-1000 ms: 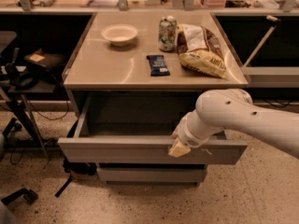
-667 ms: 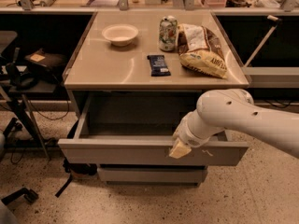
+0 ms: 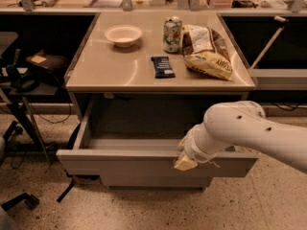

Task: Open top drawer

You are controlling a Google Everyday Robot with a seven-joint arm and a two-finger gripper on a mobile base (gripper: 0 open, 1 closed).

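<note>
where the top drawer (image 3: pixel 144 164) stands pulled well out from under the tabletop (image 3: pixel 120 75), we see its shallow grey tray exposed and its wide front panel nearest the camera. the tool (image 3: pixel 185 162), at the end of the white arm (image 3: pixel 249 128) that enters from the right, lies against the upper edge of that front panel, right of centre; whether it is apart, together or clamped on the panel we cannot tell. a slimmer drawer front (image 3: pixel 153 181) shows below, set further back. on the tabletop we note a pale bowl (image 3: pixel 123 34) at rear left, a can (image 3: pixel 172 34) just beside a crumpled snack bag (image 3: pixel 207 52), and a dark wrapped bar (image 3: pixel 163 66) nearer the front edge.
</note>
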